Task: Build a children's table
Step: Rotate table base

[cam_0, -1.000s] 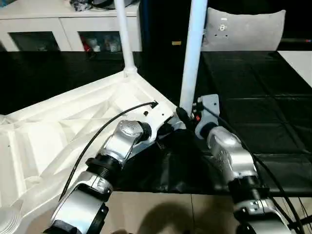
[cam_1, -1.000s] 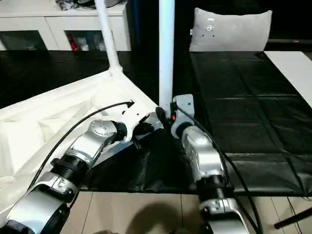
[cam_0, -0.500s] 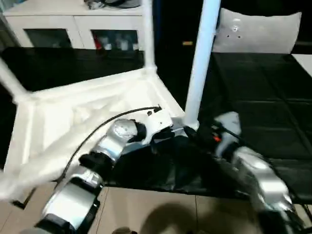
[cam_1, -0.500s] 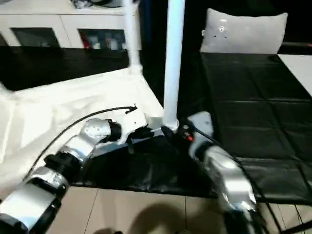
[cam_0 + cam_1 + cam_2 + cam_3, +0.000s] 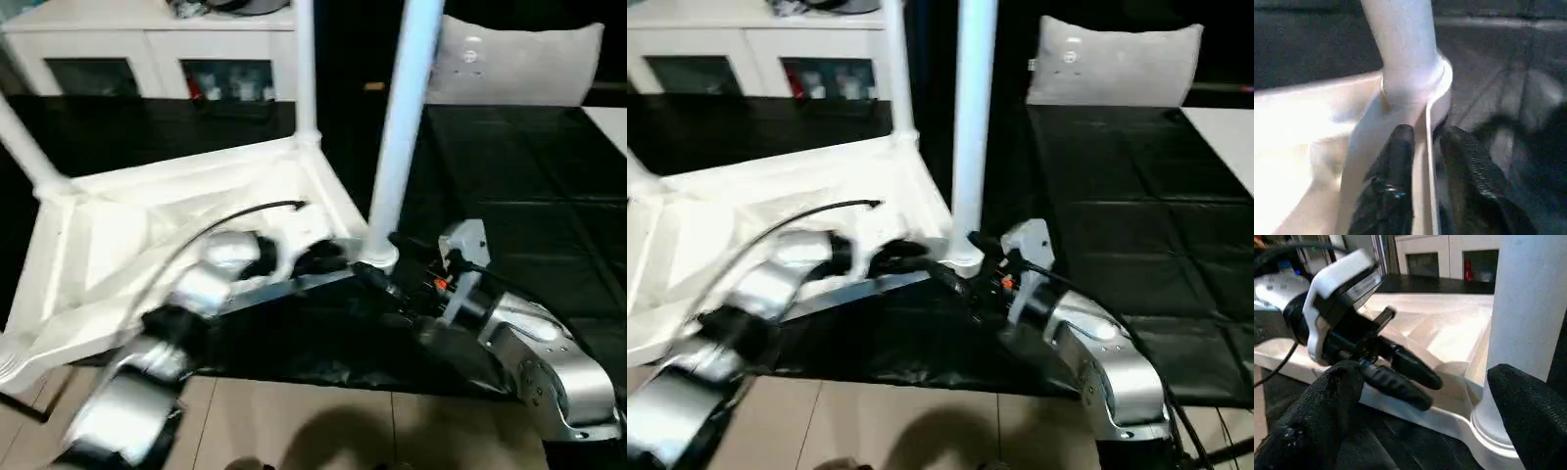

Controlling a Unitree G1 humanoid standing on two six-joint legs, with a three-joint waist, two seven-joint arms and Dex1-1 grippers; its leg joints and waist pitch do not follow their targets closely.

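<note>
The children's table lies upside down, its ribbed white top on the black cover. Three legs stand in its corner sockets: a near-right leg, a back leg and a left leg. My left gripper sits at the top's front rim beside the near-right socket. In the left wrist view its fingers straddle the thin rim, slightly apart. My right gripper is open wide at the base of the near-right leg, holding nothing, with my left gripper in front of it.
The black-covered work surface stretches right and back. A white cabinet and a grey cushion stand behind it. Beige floor lies below the near edge. A white surface shows at far right.
My right gripper has let go of the near-right leg, opened wide and drawn back low beside its base. My left gripper's fingers have parted a little. The camera has shifted.
</note>
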